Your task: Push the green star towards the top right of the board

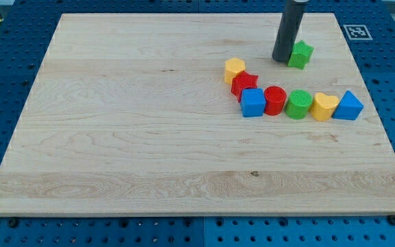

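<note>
The green star (300, 54) lies on the wooden board (149, 137) near the view's top right. My tip (282, 59) stands right against the star's left side, touching it or nearly so. The dark rod rises from there out of the view's top.
Below the star a curved row of blocks runs left to right: a yellow block (234, 69), a red star (244, 84), a blue cube (253, 103), a red cylinder (275, 100), a green cylinder (298, 104), a yellow heart (324, 106), a blue triangle (349, 106). A marker tag (356, 31) sits at the board's top right corner.
</note>
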`<act>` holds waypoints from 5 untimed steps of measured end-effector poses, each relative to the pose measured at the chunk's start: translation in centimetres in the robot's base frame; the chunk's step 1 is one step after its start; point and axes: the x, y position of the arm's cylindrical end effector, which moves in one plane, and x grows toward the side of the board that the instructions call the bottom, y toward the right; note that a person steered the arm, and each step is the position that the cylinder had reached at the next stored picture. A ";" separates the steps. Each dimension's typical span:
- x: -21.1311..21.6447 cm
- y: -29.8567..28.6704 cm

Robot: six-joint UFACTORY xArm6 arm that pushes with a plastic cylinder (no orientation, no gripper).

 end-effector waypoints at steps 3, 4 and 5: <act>3.8 3.0; 0.3 4.1; -0.4 3.9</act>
